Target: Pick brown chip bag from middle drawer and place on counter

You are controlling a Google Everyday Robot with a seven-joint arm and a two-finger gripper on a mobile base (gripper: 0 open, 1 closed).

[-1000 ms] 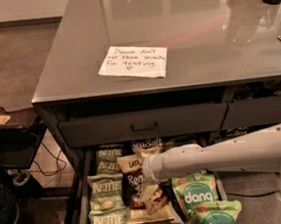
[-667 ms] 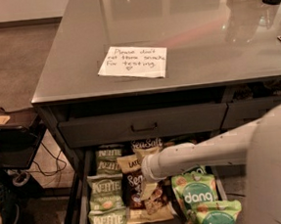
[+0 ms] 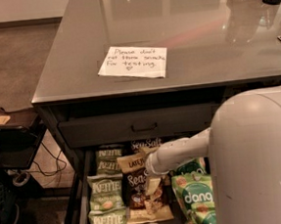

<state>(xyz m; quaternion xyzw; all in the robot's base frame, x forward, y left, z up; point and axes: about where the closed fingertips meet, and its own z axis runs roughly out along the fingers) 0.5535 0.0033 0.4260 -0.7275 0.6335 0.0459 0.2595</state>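
Observation:
The brown chip bag [image 3: 134,185] lies flat in the open middle drawer [image 3: 82,207], between green Kettle bags and green dang bags. A second "Sea Salt" bag [image 3: 146,144] lies behind it at the drawer's back. My white arm reaches in from the right, and the gripper [image 3: 151,178] points down right over the brown bag's upper middle. The arm's end hides where it meets the bag. The glossy grey counter [image 3: 197,35] above bears the white handwritten note [image 3: 132,61].
Green Kettle bags [image 3: 105,188] fill the drawer's left side and green dang bags [image 3: 194,197] the right. The shut upper drawer front with a slim handle [image 3: 144,127] overhangs the drawer. My arm's large white body [image 3: 258,162] blocks the right. A dark cart with cables [image 3: 10,140] stands at left.
My arm's white body has swung closer and now covers the drawer's right side. The gripper end stays over the brown bag, which has not moved.

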